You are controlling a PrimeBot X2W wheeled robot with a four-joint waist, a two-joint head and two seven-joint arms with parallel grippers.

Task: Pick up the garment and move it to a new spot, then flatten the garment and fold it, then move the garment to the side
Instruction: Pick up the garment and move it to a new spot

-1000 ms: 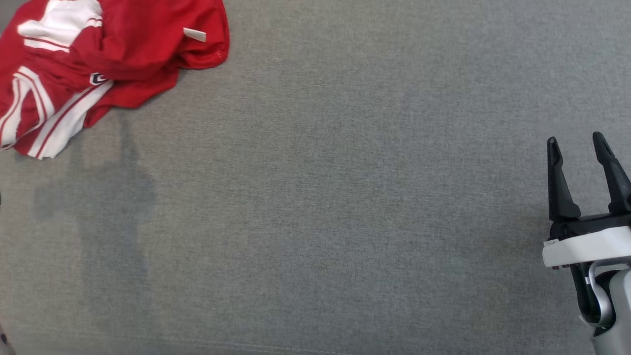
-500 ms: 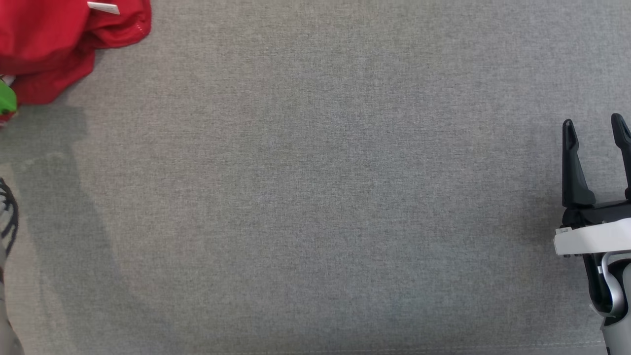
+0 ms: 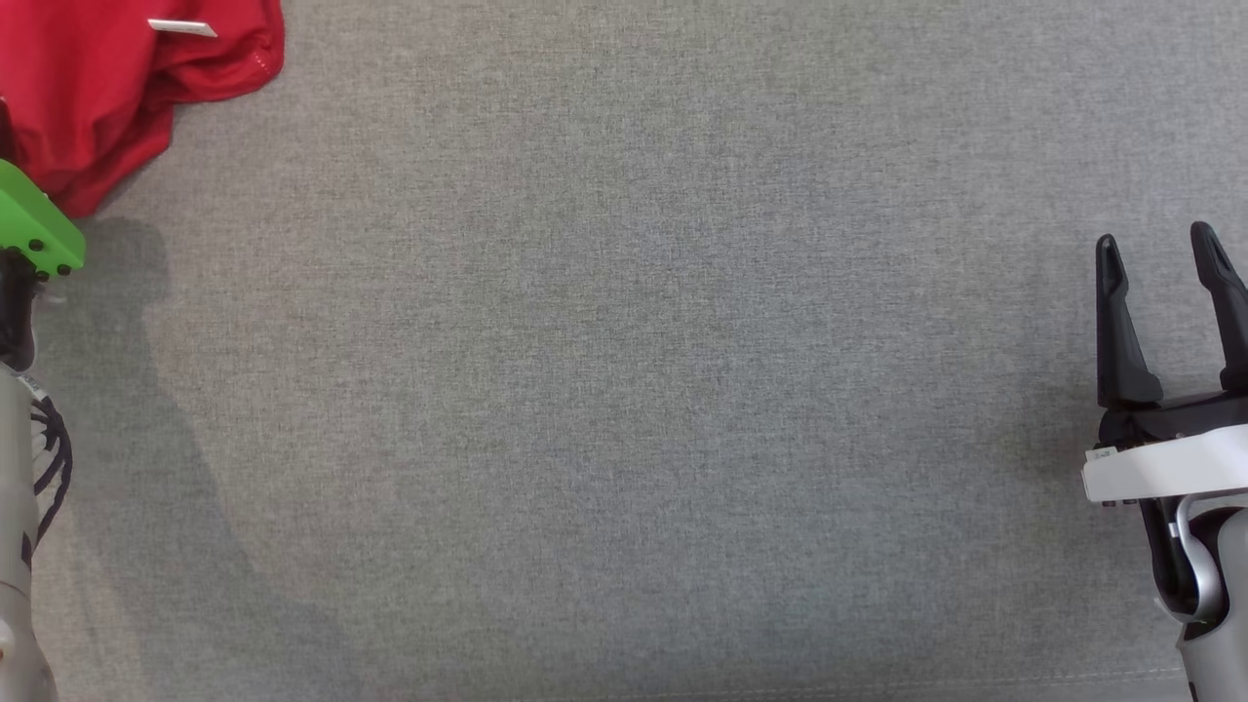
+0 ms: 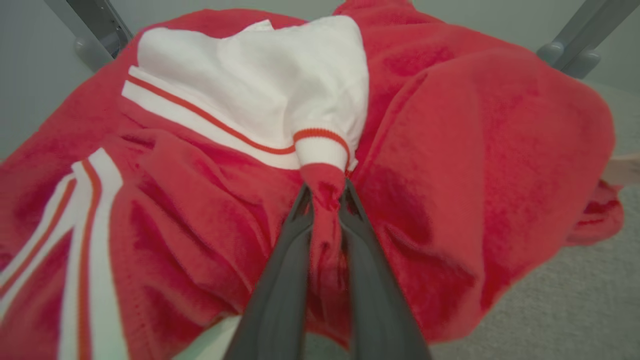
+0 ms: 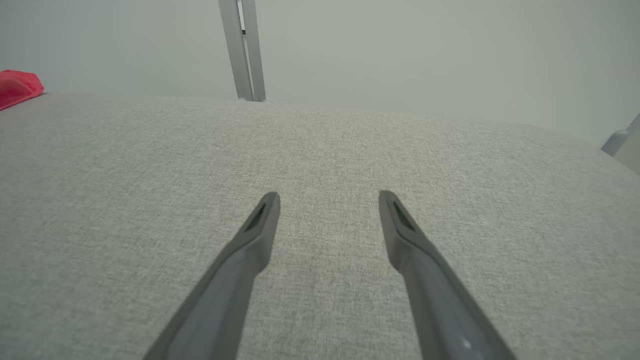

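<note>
The garment is a crumpled red top with white panels and stripes, lying at the far left corner of the grey surface. In the left wrist view the garment spreads across the picture, and my left gripper is shut on a raised red fold of it just below a white cuff. In the head view the left arm's green wrist piece sits at the left edge, right beside the cloth. My right gripper hovers open at the right edge, far from the garment; its fingers stand wide apart over bare fabric.
A grey woven surface stretches between the two arms. Metal frame legs stand behind the garment, and a metal post rises beyond the far edge. A corner of the red cloth shows far left in the right wrist view.
The head camera has shifted, so the garment now sits further up and left in the picture. The left arm's green wrist piece has come further into view beside the cloth. The right gripper stays open.
</note>
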